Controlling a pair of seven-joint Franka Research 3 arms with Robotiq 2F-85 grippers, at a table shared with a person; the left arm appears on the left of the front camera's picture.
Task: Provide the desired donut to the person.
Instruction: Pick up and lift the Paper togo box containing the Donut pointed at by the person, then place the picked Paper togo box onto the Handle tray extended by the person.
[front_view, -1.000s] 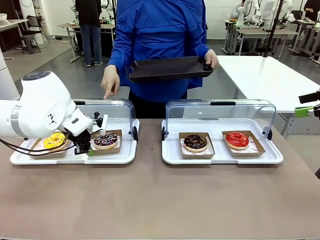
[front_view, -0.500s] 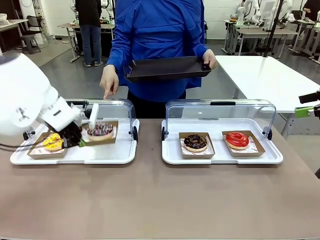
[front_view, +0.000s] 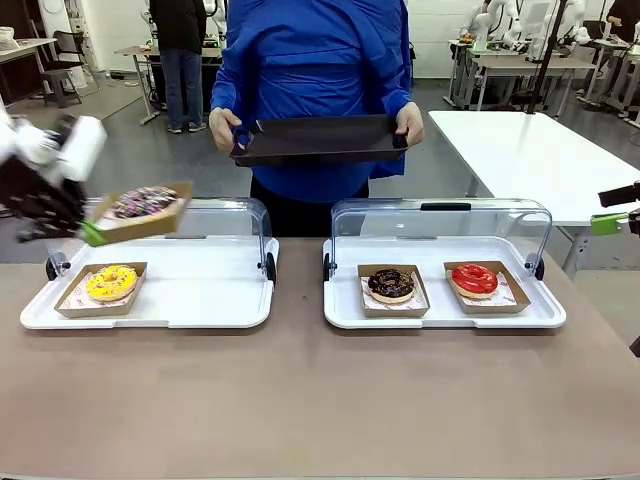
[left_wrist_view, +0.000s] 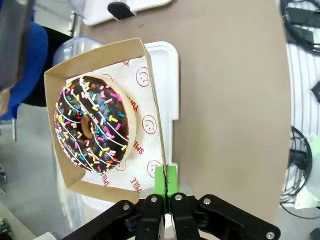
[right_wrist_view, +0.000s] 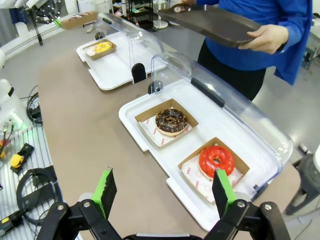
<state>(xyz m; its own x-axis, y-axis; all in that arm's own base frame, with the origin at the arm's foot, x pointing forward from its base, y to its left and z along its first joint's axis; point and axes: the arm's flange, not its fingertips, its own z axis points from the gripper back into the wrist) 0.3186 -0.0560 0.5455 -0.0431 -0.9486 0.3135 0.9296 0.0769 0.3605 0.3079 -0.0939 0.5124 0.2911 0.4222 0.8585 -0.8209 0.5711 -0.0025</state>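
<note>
My left gripper (front_view: 92, 234) is shut on the edge of a cardboard box (front_view: 168, 222) that carries a chocolate donut with coloured sprinkles (front_view: 145, 202). It holds the box in the air above the left white tray (front_view: 200, 305). In the left wrist view the green pads (left_wrist_view: 171, 181) pinch the box wall (left_wrist_view: 148, 80) beside the sprinkle donut (left_wrist_view: 95, 125). The person (front_view: 320, 60) in a blue jacket stands across the table and holds a dark serving tray (front_view: 320, 140) in both hands. My right gripper (right_wrist_view: 164, 192) is open above the table's right end.
A yellow donut (front_view: 110, 282) in its box stays on the left white tray. The right white tray (front_view: 440, 312) under a raised clear lid (front_view: 440, 225) holds a chocolate donut (front_view: 390, 284) and a red donut (front_view: 474, 279). Bare brown tabletop (front_view: 320, 400) lies in front.
My left gripper has lifted the boxed sprinkle donut out of the left tray, up and to the left. The person's pointing hand went back to the dark tray.
</note>
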